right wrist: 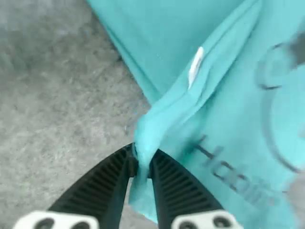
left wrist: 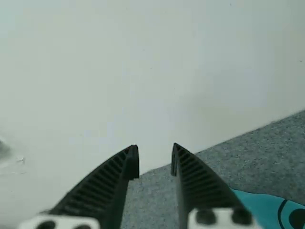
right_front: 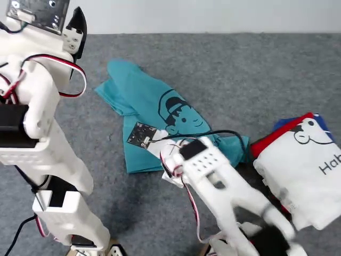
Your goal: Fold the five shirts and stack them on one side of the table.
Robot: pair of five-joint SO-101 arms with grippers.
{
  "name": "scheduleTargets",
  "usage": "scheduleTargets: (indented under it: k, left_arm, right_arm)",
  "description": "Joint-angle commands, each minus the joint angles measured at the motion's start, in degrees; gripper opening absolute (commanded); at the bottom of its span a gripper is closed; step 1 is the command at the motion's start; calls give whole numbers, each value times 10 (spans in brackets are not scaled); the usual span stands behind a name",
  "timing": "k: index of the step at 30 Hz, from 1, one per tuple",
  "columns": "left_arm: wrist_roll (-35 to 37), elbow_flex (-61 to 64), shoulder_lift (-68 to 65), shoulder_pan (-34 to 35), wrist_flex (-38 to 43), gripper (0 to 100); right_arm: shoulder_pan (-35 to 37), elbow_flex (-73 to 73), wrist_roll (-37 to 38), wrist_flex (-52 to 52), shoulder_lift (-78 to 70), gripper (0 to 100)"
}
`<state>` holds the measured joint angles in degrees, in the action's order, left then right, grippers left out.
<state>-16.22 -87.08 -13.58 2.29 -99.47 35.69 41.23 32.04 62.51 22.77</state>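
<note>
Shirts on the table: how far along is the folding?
Done: stacked at one side of the table, white shirt on top, red shirt and blue shirt beneath. In hand: the right fingers pinch the rumpled teal shirt; the left fingers hang open, empty. Left: folding and stacking it.

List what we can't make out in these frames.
- High view: white shirt covers most of the red shirt and blue shirt, and the frame edge cuts the pile; shirt count unclear.
- High view: right arm hides the teal shirt's near edge.
- Right wrist view: right gripper is shut on a teal fold; nearby print is blurred.
- Left wrist view: open left gripper faces a wall; the frame edge cuts off the teal shirt.
</note>
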Motion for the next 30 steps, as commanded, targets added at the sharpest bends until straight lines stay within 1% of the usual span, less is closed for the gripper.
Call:
scheduleTargets:
  k: [1, 4, 6, 9, 11, 14, 17, 20, 22, 24, 25, 28, 30]
  left_arm:
    - [7, 3, 17, -1, -12, 118]
    - [7, 3, 17, -1, -12, 118]
    - [7, 3, 17, -1, -12, 118]
    - [7, 3, 15, -2, -12, 118]
    - [7, 3, 14, -2, -12, 118]
    - [7, 4, 14, -2, -12, 118]
    - [7, 4, 14, -2, -12, 118]
    - [8, 14, 13, -3, -12, 118]
    - [8, 59, 13, -6, -12, 118]
    - [9, 137, 13, -9, -12, 118]
    - [13, 182, 13, -9, -11, 118]
    - [55, 335, 13, -16, -11, 118]
    - [62, 445, 13, -22, -11, 118]
  right_arm:
    - [-6, -18, 21, 18, 134, 10]
    - [-45, -18, 17, -23, 189, 10]
    - [-100, -18, 13, -73, 189, 10]
    - [-182, -18, -24, -167, 152, 10]
    - [-218, -28, -38, -221, 112, 10]
    - [-240, -85, -40, -247, 25, 10]
    - [-248, -183, -40, -250, -83, 10]
    - [-262, -315, -40, -250, -206, 10]
    - [-273, -415, -49, -243, -293, 10]
    - [-287, -519, -73, -228, -379, 10]
    - [-292, -571, -81, -214, -420, 10]
    - [-302, -731, -86, -151, -544, 10]
    - [-307, -834, -94, -113, -622, 10]
